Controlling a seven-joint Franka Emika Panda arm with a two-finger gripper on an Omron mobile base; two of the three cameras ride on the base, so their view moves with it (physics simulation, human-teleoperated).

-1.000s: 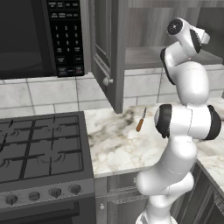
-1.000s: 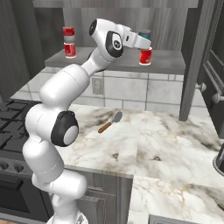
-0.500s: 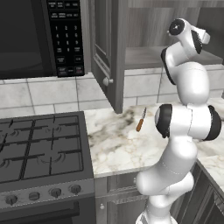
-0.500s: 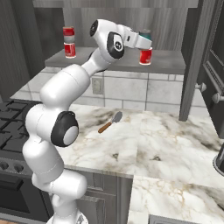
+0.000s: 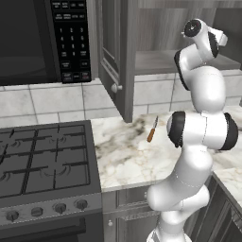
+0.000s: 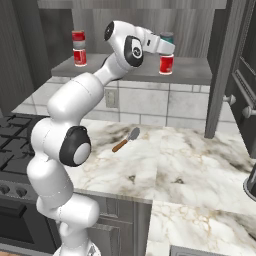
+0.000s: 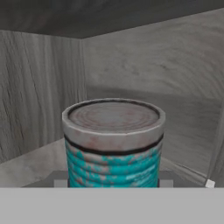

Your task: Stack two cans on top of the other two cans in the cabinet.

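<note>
In the left base view you see the white, glossy arm (image 5: 198, 127) rising at 4 o'clock, its rounded segments joined by dark bands, its top reaching into the open cabinet (image 5: 156, 61) of grey wood grain. The panelled door (image 5: 116, 56) stands out toward you with a small round knob (image 5: 115, 87). At 10 o'clock hangs the black microwave (image 5: 45, 40) with its keypad. Below it lies the dark stove (image 5: 45, 160) with square grates and a row of round knobs. A thin tool with an orange handle (image 5: 151, 130) lies on the veined marble table (image 5: 125, 156).

In the right base view you find the pincer (image 6: 169, 46) at 12 o'clock, closed on the teal can (image 6: 167, 37), which sits above the red can (image 6: 166, 64) with a white band; you cannot tell whether the two touch. The red can stands on the cabinet shelf (image 6: 192, 70). A second red stack (image 6: 78, 48) stands on the shelf at 10 o'clock. On the table lies a spatula (image 6: 126, 139) with a wooden handle and grey blade.

In the hand view the teal can (image 7: 113, 144) stands upright at centre: a short cylinder, ribbed sides of worn teal flecked with rust, a flat grey lid with concentric rings. Wood-grain walls (image 7: 39, 92) surround it.
</note>
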